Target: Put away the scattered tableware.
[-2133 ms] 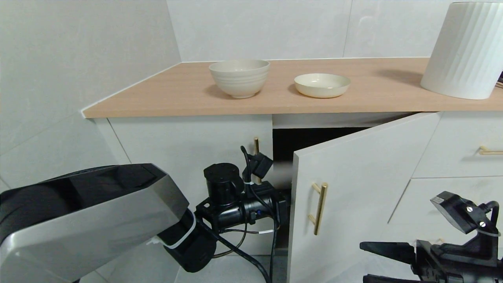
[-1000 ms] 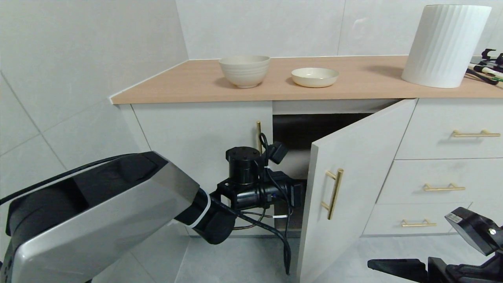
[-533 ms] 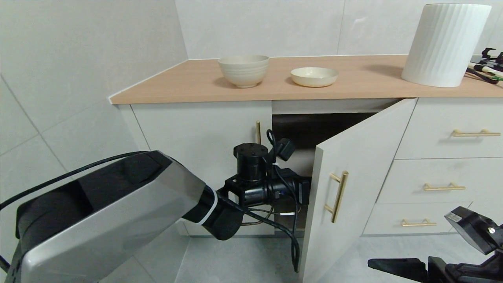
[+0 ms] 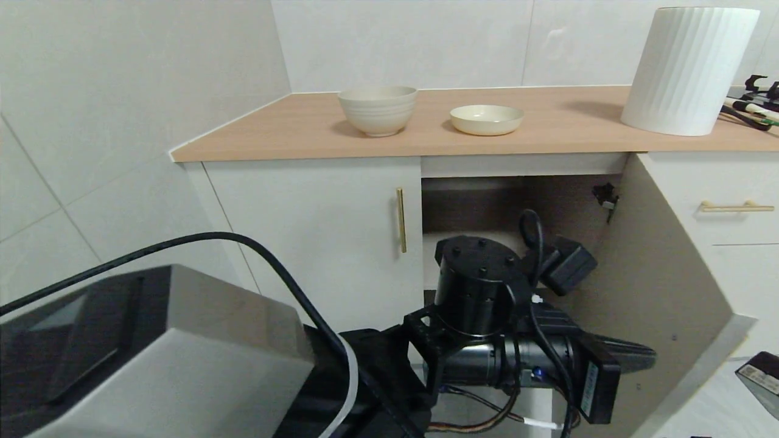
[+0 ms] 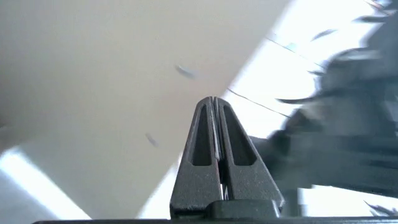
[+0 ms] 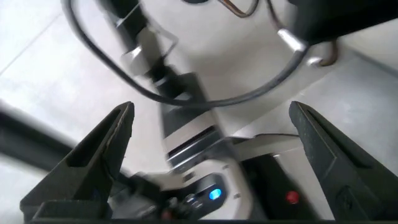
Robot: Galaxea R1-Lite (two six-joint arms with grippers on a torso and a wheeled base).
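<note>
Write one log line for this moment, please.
cabinet door: wide open | left end effector: shut | right end effector: open | bowl, dish: on counter

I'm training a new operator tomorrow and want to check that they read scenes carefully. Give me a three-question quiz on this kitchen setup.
1. True or false: on the countertop, the bowl stands to the robot's left of the shallow dish.
2. Multiple choice: the cabinet door under the dish is A) fully shut, B) wide open, C) missing.
3. Fill in: the left gripper has its fingers pressed together, while the fingers of the right gripper are ___.

Key: 1 true; 2 B; 3 open.
</note>
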